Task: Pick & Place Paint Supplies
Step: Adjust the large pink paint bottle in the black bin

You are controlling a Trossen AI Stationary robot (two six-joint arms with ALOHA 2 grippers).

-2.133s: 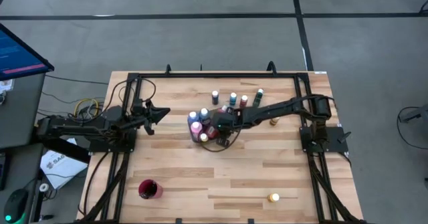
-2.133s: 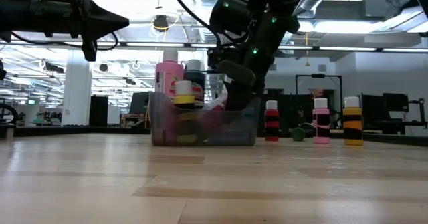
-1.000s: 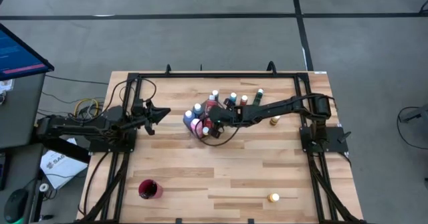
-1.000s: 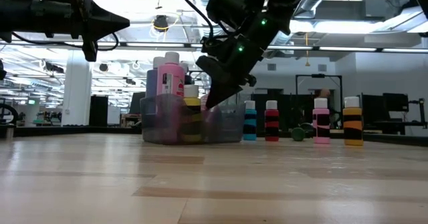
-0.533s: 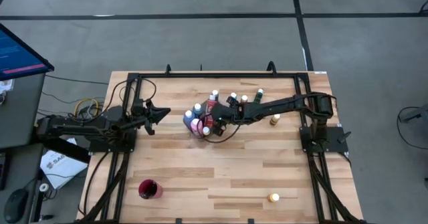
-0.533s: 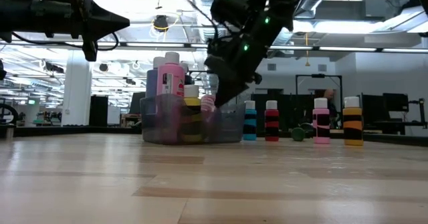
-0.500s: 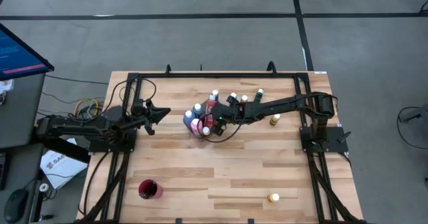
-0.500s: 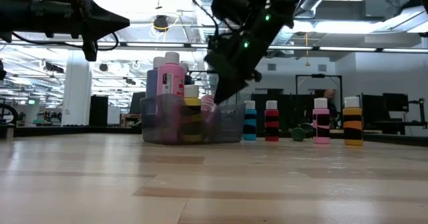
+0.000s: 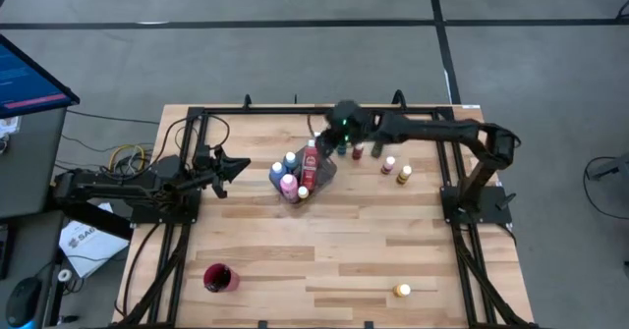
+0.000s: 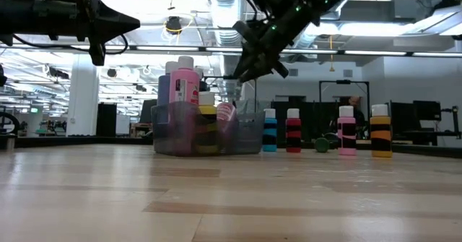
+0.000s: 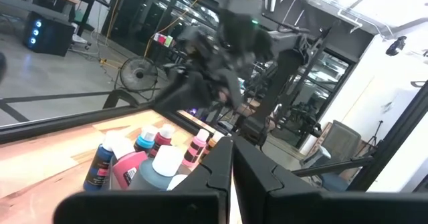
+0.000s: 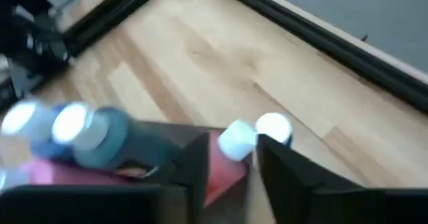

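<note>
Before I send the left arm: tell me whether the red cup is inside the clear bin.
No. The red cup stands alone near the table's front-left corner, far from the clear bin.

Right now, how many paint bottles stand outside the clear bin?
7: dark blue bottle, teal bottle, red bottle, green bottle, pink bottle, yellow bottle beside the clear bin; second yellow bottle near the front edge. The right arm may hide more.

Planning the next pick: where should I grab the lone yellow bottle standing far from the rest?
Take the yellow bottle by its body just under the cap, descending from above with the right tool, now over the clear bin. It looks upright and stands apart from everything else, so fingers fit either side.
</note>
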